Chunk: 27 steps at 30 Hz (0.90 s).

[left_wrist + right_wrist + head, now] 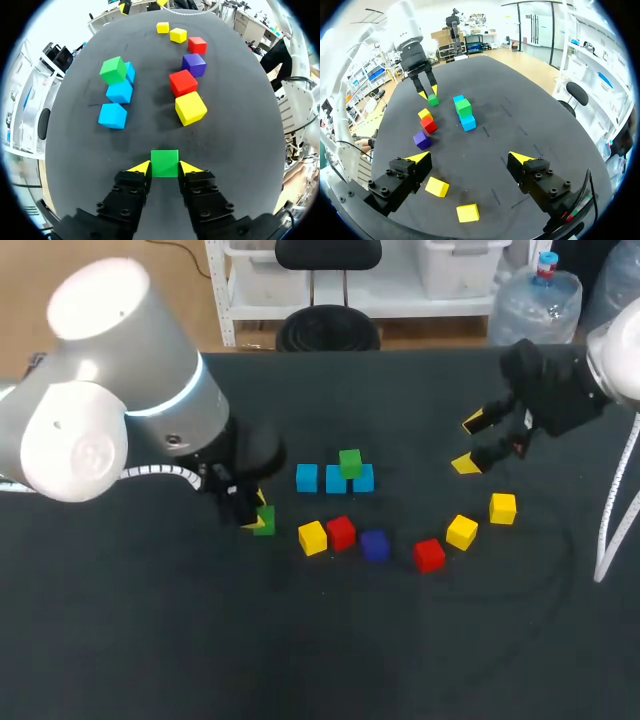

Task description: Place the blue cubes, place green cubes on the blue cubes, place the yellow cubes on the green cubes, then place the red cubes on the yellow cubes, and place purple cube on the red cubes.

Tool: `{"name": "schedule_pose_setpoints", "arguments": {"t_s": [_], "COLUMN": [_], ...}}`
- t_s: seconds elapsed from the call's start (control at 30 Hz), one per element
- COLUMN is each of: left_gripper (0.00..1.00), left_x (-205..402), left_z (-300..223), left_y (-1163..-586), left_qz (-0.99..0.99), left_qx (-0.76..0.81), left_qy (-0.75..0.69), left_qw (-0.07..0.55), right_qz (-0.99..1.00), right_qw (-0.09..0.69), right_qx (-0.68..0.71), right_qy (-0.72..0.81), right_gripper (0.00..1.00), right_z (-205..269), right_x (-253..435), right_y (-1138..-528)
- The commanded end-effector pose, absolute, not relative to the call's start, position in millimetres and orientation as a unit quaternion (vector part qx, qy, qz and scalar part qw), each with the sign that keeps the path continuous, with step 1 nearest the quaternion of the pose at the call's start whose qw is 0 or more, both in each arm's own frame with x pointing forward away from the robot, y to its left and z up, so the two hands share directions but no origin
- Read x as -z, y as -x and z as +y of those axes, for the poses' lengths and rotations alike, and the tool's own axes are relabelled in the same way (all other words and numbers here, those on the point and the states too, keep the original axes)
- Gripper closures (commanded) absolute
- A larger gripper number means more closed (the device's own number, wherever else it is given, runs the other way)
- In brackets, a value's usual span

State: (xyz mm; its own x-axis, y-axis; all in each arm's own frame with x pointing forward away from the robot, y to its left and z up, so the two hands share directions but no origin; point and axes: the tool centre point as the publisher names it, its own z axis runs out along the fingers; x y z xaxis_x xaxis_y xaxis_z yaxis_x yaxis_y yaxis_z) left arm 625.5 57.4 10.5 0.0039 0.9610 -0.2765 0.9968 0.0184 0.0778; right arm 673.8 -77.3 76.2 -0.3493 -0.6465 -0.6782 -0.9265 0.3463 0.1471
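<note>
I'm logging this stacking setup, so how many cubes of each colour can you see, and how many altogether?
3 blue cubes
2 green cubes, one in the left gripper
3 yellow cubes
2 red cubes
1 purple cube
Total: 11

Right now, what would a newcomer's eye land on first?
The left gripper pinches a green cube between its yellow tips. Ahead of it, three blue cubes sit in a row with another green cube on top toward one end. The right gripper hangs open near two yellow cubes.
</note>
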Motion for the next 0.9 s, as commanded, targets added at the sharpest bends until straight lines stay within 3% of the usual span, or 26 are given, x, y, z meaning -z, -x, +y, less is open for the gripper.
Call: {"name": "schedule_pose_setpoints", "arguments": {"t_s": [0.03, 0.43, 0.9], "left_gripper": [1.0, 1.0, 1.0], "left_x": [-26.4, -77.0, -91.0], "left_z": [59.4, 63.6, 42.9], "left_y": [-625.4, -635.5, -654.1], "left_qz": [0.707, 0.726, 0.704], "left_qx": [0.066, 0.065, 0.061], "left_qy": [-0.693, -0.665, -0.683], "left_qw": [0.127, 0.164, 0.184], "right_qz": [0.776, 0.776, 0.776], "right_qw": [0.264, 0.264, 0.264], "right_qx": [-0.267, -0.267, -0.267], "right_qy": [0.506, 0.506, 0.506], "right_gripper": [0.0, 0.0, 0.0], "right_z": [-77.1, -77.1, -77.1], "right_x": [-75.3, -75.3, -75.3], "right_y": [-674.8, -674.8, -674.8]}}
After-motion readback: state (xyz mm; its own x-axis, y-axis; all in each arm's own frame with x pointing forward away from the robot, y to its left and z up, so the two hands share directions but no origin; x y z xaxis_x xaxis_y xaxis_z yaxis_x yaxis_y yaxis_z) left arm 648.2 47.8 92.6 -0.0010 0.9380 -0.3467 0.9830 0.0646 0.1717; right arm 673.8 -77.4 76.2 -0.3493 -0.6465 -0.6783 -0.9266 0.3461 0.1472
